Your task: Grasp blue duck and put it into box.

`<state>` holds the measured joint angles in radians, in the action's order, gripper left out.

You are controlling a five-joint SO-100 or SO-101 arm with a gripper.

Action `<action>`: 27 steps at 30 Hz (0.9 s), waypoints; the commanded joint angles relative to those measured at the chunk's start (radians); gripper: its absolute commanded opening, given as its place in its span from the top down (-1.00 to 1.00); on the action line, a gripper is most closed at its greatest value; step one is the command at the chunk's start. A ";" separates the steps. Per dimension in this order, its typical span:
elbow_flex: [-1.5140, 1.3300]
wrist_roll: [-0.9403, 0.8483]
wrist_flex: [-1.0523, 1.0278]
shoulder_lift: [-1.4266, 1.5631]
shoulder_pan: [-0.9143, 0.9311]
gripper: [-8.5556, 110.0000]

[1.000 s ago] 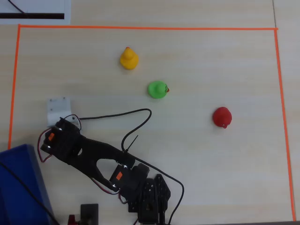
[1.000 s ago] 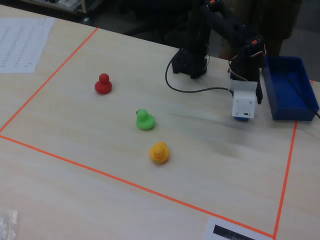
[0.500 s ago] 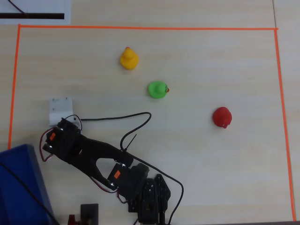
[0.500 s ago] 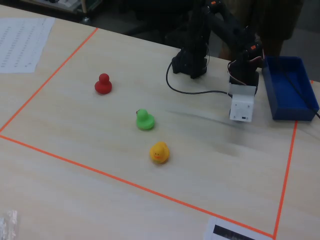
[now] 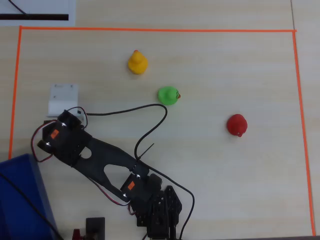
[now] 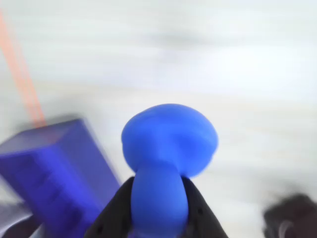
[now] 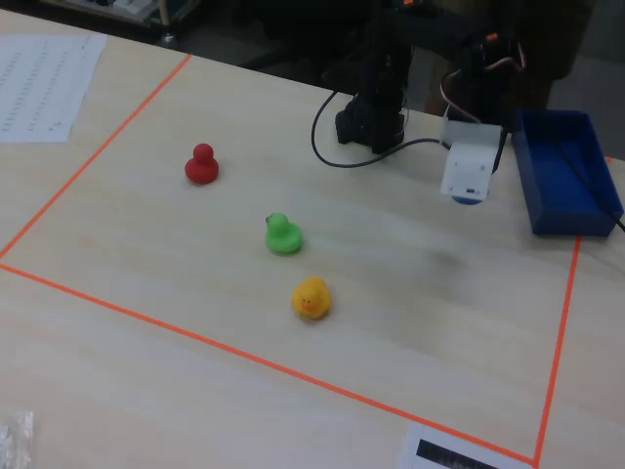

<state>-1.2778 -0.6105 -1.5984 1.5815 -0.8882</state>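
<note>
My gripper [image 6: 158,188] is shut on the blue duck [image 6: 168,144], with black fingers [image 6: 119,208] on both sides of its lower part. The wrist view is blurred. In the fixed view the white gripper head [image 7: 467,171] hangs above the table just left of the dark-blue box [image 7: 562,186], and a bit of the blue duck [image 7: 469,198] shows beneath it. In the overhead view the gripper head [image 5: 62,99] hides the duck and sits up and right of the box [image 5: 20,200]. The box [image 6: 54,168] lies at the lower left of the wrist view.
A yellow duck [image 5: 137,62], a green duck [image 5: 168,95] and a red duck [image 5: 237,124] stand on the table inside an orange tape border [image 5: 150,29]. A black cable [image 5: 150,120] loops over the table by the arm base [image 5: 155,210].
</note>
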 commanded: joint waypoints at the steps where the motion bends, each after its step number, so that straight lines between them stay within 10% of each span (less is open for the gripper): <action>1: 0.281 0.021 -0.155 -0.008 -0.072 0.85; 27: 0.753 0.153 -0.163 -0.310 -0.403 0.85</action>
<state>-0.6182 -0.4648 -1.7426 1.2793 -1.2671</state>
